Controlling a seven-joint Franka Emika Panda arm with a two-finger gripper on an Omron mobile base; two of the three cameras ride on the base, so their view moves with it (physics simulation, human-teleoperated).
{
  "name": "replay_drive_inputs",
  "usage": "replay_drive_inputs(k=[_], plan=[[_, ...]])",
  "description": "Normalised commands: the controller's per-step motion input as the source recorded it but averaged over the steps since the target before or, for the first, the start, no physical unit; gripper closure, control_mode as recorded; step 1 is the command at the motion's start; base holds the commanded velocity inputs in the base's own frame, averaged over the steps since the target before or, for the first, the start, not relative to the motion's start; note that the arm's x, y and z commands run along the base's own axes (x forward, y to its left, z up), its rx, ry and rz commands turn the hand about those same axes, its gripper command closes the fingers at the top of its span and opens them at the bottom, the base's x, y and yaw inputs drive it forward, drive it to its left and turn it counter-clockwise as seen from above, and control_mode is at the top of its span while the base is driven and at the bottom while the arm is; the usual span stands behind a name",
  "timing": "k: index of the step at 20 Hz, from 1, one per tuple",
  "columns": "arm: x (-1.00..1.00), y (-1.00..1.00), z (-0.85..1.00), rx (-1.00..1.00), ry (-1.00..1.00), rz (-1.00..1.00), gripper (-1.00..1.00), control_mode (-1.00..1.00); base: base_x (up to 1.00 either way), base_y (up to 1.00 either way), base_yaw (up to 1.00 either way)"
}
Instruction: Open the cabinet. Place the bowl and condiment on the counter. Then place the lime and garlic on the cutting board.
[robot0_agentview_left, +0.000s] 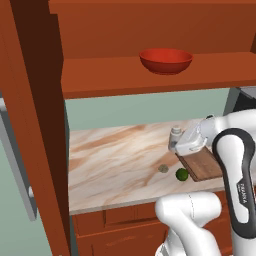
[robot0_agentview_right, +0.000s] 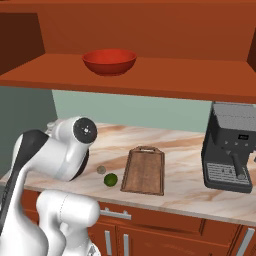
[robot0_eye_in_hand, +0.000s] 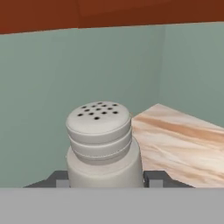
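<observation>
Shaker (robot0_eye_in_hand: 103, 146) sits between my end effector (robot0_eye_in_hand: 106, 178) fingers, clamped low on its body, above the counter (robot0_agentview_left: 115, 160). I judge it light, rigid, smooth, slip-prone; mid-body grip suits.

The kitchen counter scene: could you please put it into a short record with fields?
cabinet: open
bowl: on the cabinet shelf
condiment: upright between the gripper's fingers, at the counter
gripper: shut on the condiment
lime: on the counter beside the cutting board
garlic: on the counter near the lime
cutting board: bare
</observation>
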Motion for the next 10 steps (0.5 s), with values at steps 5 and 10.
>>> replay_drive_inputs(k=[5, 10], plan=[[0.23, 0.33, -0.19, 0.03, -0.10, 0.01, 1.00, -1.00, 0.00, 0.00, 0.00], [0.27, 0.36, -0.16, 0.02, -0.06, 0.00, 1.00, -1.00, 0.00, 0.00, 0.00]])
